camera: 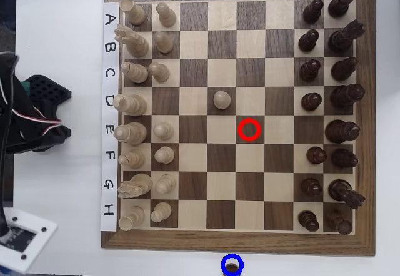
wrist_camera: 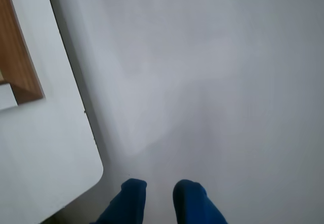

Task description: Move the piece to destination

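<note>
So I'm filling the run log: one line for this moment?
piece: inside blue ring, off board | red ring: empty | gripper: open, empty

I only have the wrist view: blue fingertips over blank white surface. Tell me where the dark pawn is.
Observer: In the overhead view, the dark pawn sits inside the blue ring, just off the board at its lower edge.
Operator: Report the red ring.
Observer: The red ring circles an empty square in row E, column 5.
Operator: Check the dark pawn column for gaps.
Observer: The E7 square stands empty; the other squares in that column each hold a dark pawn.
</note>
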Tool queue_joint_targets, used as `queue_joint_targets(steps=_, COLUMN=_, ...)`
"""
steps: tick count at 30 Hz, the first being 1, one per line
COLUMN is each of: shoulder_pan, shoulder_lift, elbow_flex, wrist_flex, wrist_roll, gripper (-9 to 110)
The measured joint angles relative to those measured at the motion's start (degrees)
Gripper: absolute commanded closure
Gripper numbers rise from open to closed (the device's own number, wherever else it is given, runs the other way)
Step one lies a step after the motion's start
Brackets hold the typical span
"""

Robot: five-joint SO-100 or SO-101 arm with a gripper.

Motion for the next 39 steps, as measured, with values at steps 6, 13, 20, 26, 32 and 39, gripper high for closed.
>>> queue_joint_targets(steps=6, shoulder_pan=6.9, shoulder_lift=7.4, elbow_flex=9.3, wrist_flex=0.3, wrist_roll=-6.4, gripper=101)
queue_joint_targets(steps=13, shoulder_pan=11.8, shoulder_lift=15.8, elbow_flex=22.0, wrist_flex=0.3, wrist_roll=-12.7, gripper=101)
queue_joint_targets(steps=20, shoulder_pan=15.4, shoulder_lift=24.3, elbow_flex=34.6, wrist_flex=0.3, wrist_roll=-18.0, gripper=101)
queue_joint_targets(steps=26, shoulder_pan=17.5, shoulder_lift=30.8, elbow_flex=44.2, wrist_flex=-0.8, wrist_roll=-21.1, gripper=101)
queue_joint_targets(steps=32, shoulder_pan=19.2, shoulder_lift=34.2, elbow_flex=52.5, wrist_flex=-3.3, wrist_roll=-23.6, gripper=101)
queue_joint_targets(steps=39, shoulder_pan=19.7, shoulder_lift=34.9, elbow_flex=58.1, wrist_flex=-5.8, wrist_roll=-24.3, gripper=101)
